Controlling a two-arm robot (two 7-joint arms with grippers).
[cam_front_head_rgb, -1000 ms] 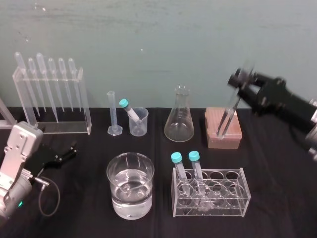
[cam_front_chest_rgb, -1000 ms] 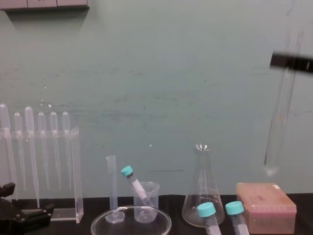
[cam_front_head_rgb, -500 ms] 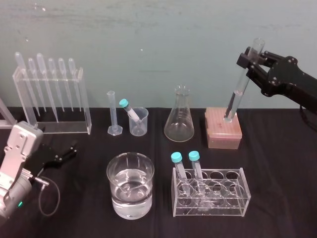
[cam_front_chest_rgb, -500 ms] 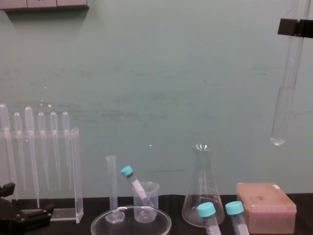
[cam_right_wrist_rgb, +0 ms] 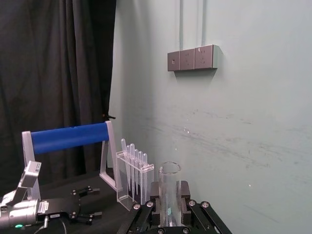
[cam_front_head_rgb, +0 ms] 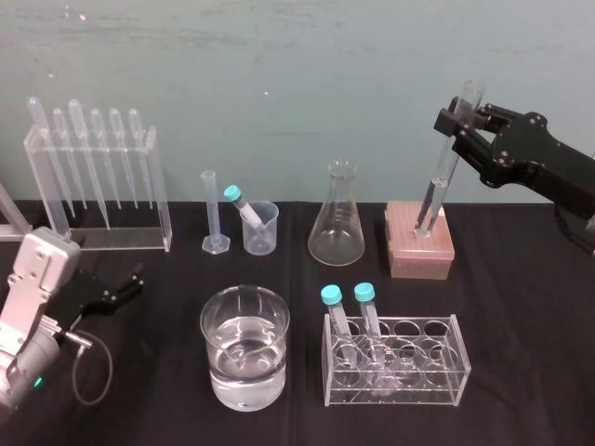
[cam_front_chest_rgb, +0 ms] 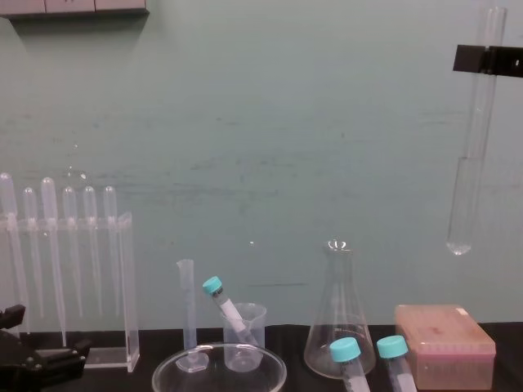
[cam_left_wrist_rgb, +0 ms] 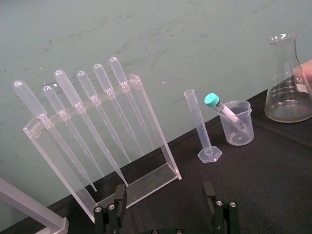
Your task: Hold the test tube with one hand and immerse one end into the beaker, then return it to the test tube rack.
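Above the box [cam_front_head_rgb: 420, 243], right pincer [cam_front_head_rgb: 456, 121] seemingly clamps test tube [cam_front_head_rgb: 435, 186]

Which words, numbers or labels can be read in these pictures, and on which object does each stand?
No text can be read.
On the conical flask: printed scale marks and a white patch, too small to read.
On the teal-capped tube in the small cup: white label strip, no letters legible.
On the test tube in the right hand: no print visible.
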